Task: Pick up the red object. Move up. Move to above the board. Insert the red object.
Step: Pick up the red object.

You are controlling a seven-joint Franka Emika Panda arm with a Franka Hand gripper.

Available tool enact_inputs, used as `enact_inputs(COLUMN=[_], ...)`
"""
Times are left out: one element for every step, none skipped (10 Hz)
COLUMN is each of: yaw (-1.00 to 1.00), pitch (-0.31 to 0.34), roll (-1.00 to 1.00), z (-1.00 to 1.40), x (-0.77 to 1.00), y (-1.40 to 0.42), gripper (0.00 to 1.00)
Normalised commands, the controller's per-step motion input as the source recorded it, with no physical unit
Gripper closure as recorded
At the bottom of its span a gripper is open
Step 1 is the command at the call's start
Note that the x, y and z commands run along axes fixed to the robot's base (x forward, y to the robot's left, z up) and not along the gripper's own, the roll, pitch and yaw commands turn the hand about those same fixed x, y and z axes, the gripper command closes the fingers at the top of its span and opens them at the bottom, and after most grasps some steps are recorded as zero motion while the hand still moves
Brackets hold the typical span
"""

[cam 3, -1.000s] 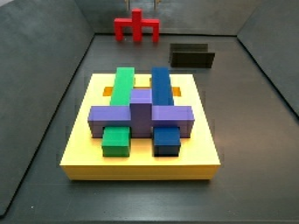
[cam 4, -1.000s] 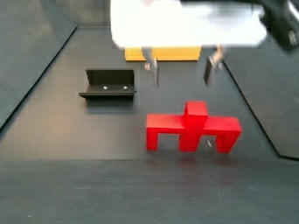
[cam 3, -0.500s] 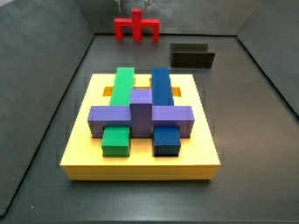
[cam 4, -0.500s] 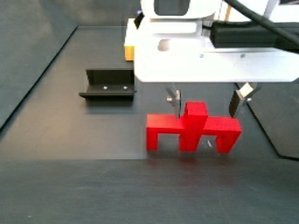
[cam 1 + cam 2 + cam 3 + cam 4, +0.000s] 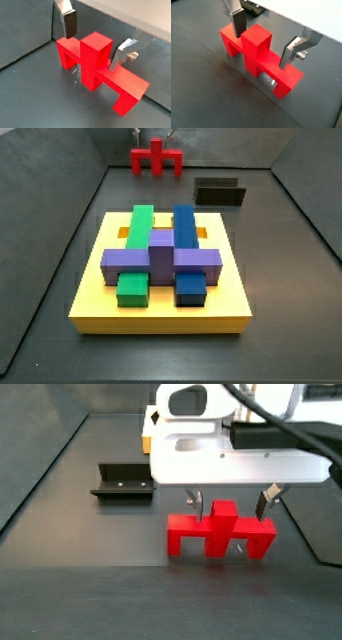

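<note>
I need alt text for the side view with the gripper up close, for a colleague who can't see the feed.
The white gripper hangs open over the red object, one of its fingers on each side of the central upright post, not visibly gripping it. The red object stands on the dark floor, with the fixture off to one side behind it.

Lab test rig, dark walled floor (image 5: 287, 278), fixture (image 5: 123, 481), hand (image 5: 230, 497) over red object (image 5: 218, 532)

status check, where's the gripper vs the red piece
Gripper open, jaws straddling the post of the red object. Red object on the floor, not lifted. Board away from it, fixture off to the side; nothing in the way.
</note>
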Motion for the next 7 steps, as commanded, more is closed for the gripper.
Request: enact_inputs(yaw=[0.28,0.06,0.02,0.0,0.0,0.0,0.0], pitch=[0.011,0.0,0.01,0.0,0.0,0.0,0.0], roll=[0.0,0.0,0.0,0.0,0.0,0.0,0.0], z=[-0.17,-0.07,0.0,0.0,0.0,0.0,0.0], x=[0.17,0.03,0.04,0.0,0.0,0.0,0.0], y=[0.0,0.0,0.0,0.0,0.0,0.0,0.0], gripper=[0.0,0.0,0.0,0.0,1.0,1.0,1.0])
